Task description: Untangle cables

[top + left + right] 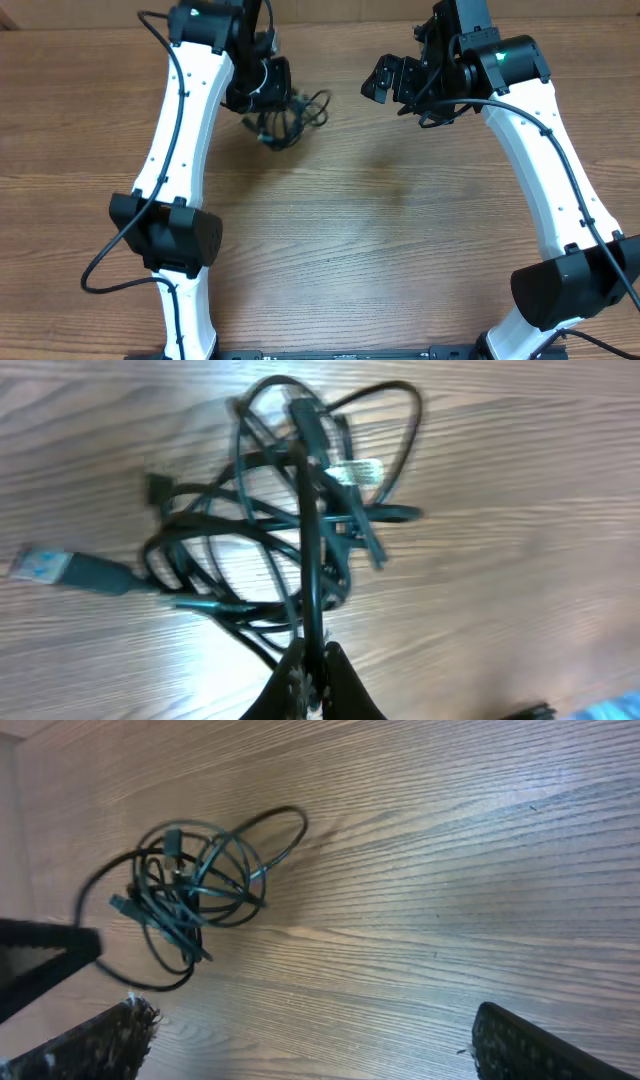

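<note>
The cables (292,115) hang in 1 tight knot above the wooden table (400,220), toward the far side and left of the middle, right under the left arm's wrist. The left gripper (312,660) is pinched closed on 1 strand that runs up out of the knot between its fingers (from where I stand it looks a thin hold, right at the tips). The right gripper (385,85) hangs well apart from the knot with its jaws spread wide and nothing in them. A flat plug (42,565) sticks out of the tangle on its own. What worries me: if the left arm lifts higher, the whole bundle will rise as 1 lump, since nothing pins the rest down, and pulling could cinch the loops tighter. The strand could also slide out of so narrow a pinch, or the plug might snag inside a loop.
</note>
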